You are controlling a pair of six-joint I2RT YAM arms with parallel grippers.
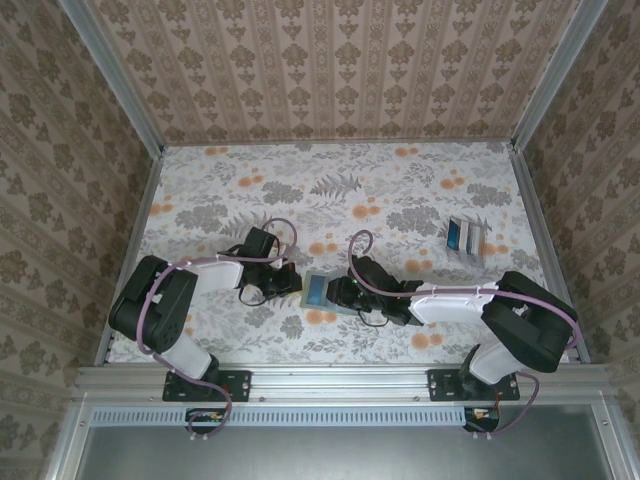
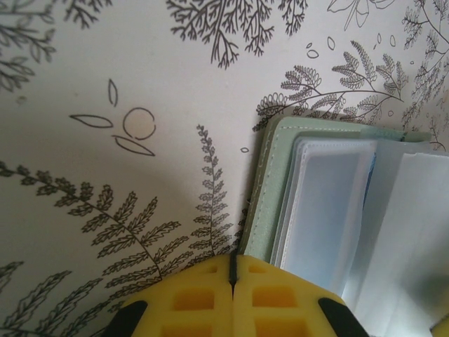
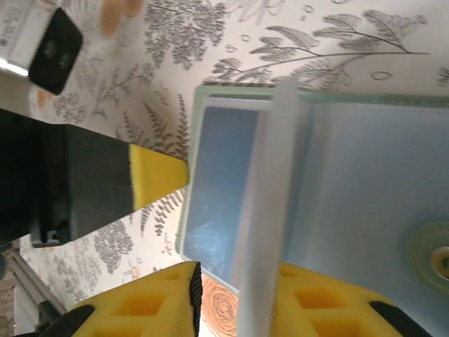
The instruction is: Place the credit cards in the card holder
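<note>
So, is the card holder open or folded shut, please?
Open: the card holder lies spread, its pale blue inside and clear sleeves facing up.

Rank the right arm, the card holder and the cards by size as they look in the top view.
1. The right arm, largest by far.
2. The card holder, lying open and partly covered.
3. The cards, slightly smaller; these two look close.

One card holder (image 1: 322,290), lying open — a left gripper (image 1: 290,283) and a right gripper (image 1: 345,292) at it, two in all. Well right of the card holder — credit cards (image 1: 466,238), seemingly three.
</note>
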